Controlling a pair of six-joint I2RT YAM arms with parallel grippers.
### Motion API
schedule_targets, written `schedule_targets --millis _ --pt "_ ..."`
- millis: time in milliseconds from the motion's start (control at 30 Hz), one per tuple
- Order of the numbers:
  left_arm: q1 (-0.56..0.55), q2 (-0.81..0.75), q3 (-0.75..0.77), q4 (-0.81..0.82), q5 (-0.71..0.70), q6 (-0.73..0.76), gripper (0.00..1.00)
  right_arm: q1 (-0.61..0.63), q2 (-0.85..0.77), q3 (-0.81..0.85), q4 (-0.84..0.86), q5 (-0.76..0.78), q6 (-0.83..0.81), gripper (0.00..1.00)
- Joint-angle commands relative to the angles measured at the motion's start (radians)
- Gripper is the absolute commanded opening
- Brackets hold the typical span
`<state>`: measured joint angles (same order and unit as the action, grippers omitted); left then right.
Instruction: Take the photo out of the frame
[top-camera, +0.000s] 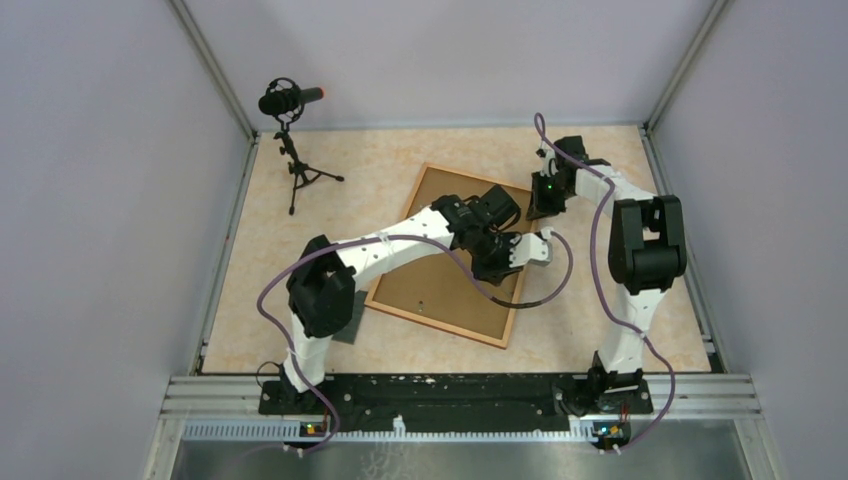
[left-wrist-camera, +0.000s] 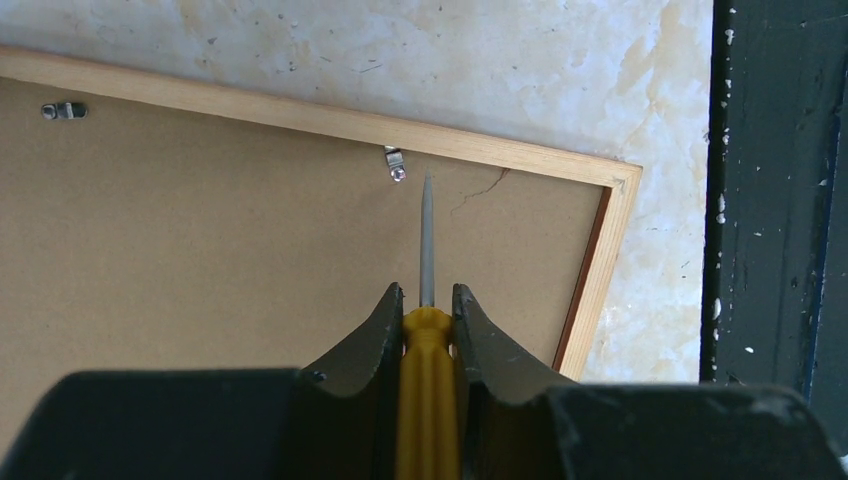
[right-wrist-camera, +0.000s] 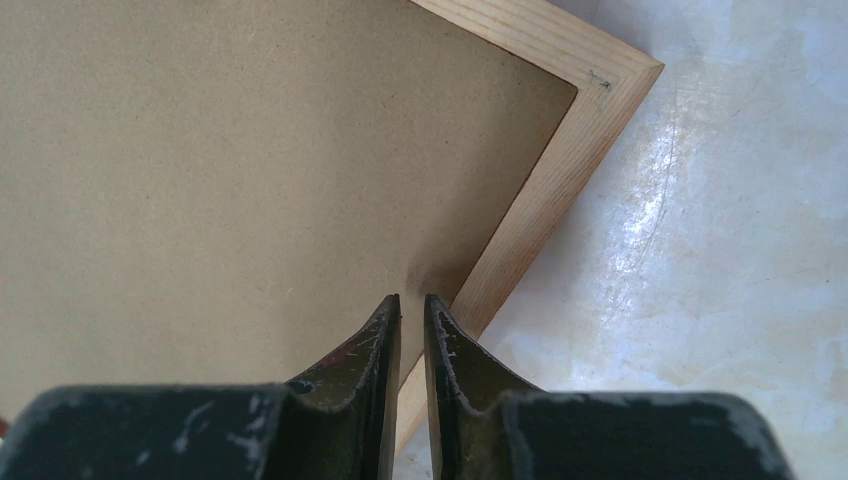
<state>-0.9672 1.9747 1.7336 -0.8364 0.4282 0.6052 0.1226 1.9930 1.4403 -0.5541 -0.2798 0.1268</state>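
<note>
The frame (top-camera: 440, 292) lies face down on the table, its brown fibreboard back (left-wrist-camera: 200, 230) up, inside a light wooden border (right-wrist-camera: 540, 210). The photo is hidden under the backing. My left gripper (left-wrist-camera: 428, 292) is shut on a yellow-handled screwdriver (left-wrist-camera: 428, 350). Its grey shaft points at a small metal clip (left-wrist-camera: 394, 163) by the frame's right edge, with the tip just short of it. In the top view the left gripper (top-camera: 522, 255) is over that edge. My right gripper (right-wrist-camera: 411, 300) is shut and empty, over the backing beside the border near the far right corner (top-camera: 545, 200).
A second clip (left-wrist-camera: 62, 110) sits further along the same edge. A microphone on a tripod (top-camera: 290, 100) stands at the back left. A small grey baseplate (top-camera: 350, 328) shows under the left arm. A dark rail (left-wrist-camera: 770, 190) runs past the frame's near corner.
</note>
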Motion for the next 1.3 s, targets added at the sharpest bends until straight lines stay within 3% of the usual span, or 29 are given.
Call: schedule_targets --millis 0,533,1267 --pt "-0.01 0.017 0.044 0.032 0.004 0.016 0.0 0.006 0.021 0.006 -0.003 0.031 -0.005 0.14" --pt "-0.016 0.073 0.069 0.065 -0.083 -0.012 0.0 0.006 0.017 -0.011 0.003 0.028 -0.006 0.14" --pt "-0.014 0.03 0.017 0.013 -0.261 -0.027 0.0 0.007 0.027 -0.005 0.004 0.033 -0.009 0.14"
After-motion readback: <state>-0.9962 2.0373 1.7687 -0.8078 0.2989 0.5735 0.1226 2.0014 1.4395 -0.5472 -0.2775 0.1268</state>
